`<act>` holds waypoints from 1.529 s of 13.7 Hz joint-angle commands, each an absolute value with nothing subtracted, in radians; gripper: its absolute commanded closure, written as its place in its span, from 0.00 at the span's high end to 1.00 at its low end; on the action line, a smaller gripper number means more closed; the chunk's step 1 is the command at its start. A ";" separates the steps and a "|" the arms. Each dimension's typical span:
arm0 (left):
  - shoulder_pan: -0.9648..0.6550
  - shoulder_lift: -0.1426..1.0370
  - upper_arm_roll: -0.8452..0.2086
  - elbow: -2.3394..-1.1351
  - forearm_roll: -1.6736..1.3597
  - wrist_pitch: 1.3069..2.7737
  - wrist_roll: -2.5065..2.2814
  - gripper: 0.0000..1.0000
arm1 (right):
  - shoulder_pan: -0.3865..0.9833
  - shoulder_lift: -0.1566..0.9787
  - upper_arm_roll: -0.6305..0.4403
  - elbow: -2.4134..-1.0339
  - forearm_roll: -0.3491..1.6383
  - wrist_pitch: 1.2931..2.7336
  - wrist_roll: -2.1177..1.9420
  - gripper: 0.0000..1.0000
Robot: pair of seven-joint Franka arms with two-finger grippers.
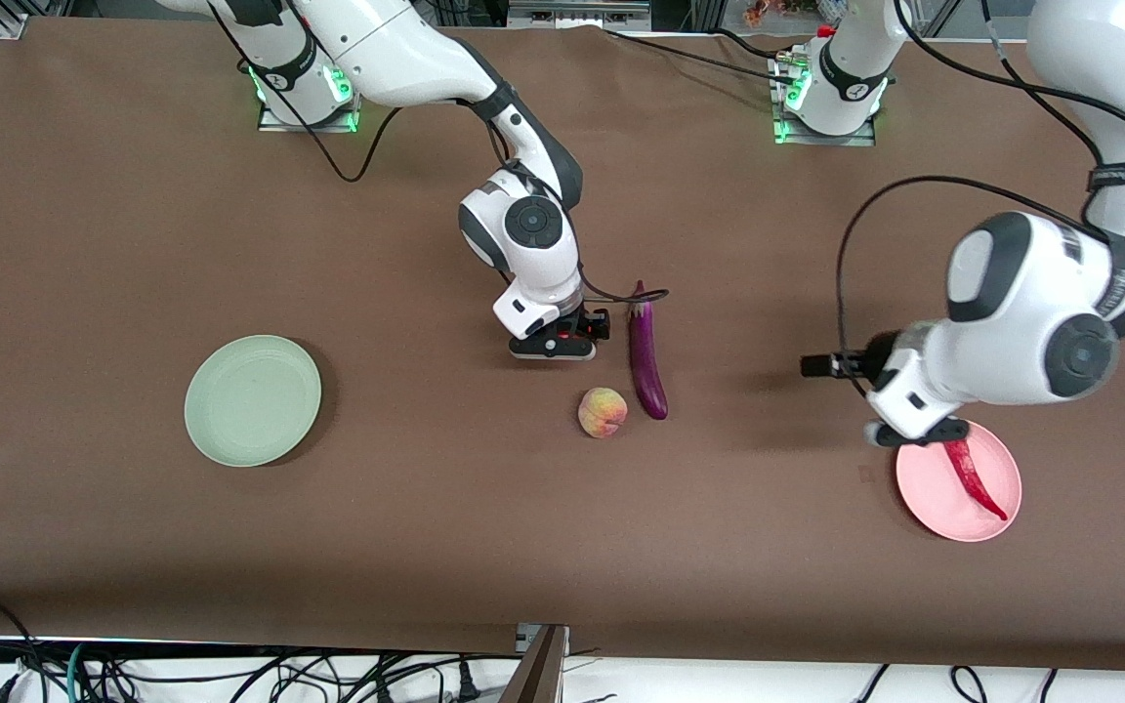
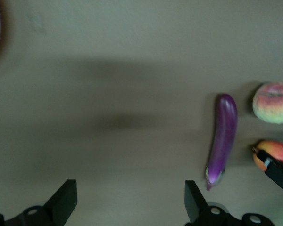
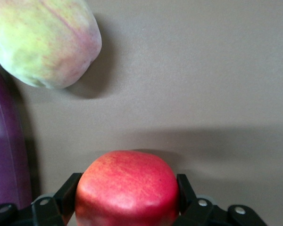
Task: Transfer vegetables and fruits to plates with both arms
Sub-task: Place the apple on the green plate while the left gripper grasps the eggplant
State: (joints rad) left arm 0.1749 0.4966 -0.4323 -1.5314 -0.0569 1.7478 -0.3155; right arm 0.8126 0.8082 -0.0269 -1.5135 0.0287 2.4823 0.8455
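My right gripper is low over the table beside the purple eggplant and is shut on the round red fruit. The fingers press both its sides. In the front view the hand hides the fruit. The peach lies nearer the front camera, close to the eggplant's tip. My left gripper is open and empty over the pink plate's rim. The red chili lies on that plate. The left wrist view shows the eggplant, peach and held fruit.
The pale green plate sits bare toward the right arm's end of the table. Bare brown tabletop lies between it and the fruit. Cables hang along the table's front edge.
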 commanded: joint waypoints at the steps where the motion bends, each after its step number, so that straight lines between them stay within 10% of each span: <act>1: 0.190 0.419 -0.478 -1.631 -0.060 1.793 -0.382 1.00 | 0.795 0.796 -0.037 -1.497 0.012 2.476 0.828 0.20; 6: 0.189 0.417 -0.549 -1.748 -0.074 1.951 -0.474 1.00 | 0.666 0.655 -0.040 -1.499 0.024 2.237 0.613 0.20; 11: 0.128 0.455 -0.640 -1.980 -0.066 2.458 -0.662 1.00 | 0.513 0.594 -0.133 -1.505 0.026 2.024 0.191 0.20; 19: -0.034 0.624 -0.554 -1.976 0.358 2.666 -0.948 1.00 | 0.235 0.640 -0.190 -1.537 0.032 2.060 -0.296 0.20; 21: -0.052 0.661 -0.554 -1.965 0.423 2.665 -1.017 0.86 | 0.186 0.666 -0.189 -1.554 0.066 2.109 -0.363 0.21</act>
State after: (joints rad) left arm -0.0231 0.6263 -0.5628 -1.9950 0.3566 2.6624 -0.9473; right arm 0.2249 0.6529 -0.2049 -1.5332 0.0340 2.0623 -0.3002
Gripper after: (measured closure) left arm 0.026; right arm 0.145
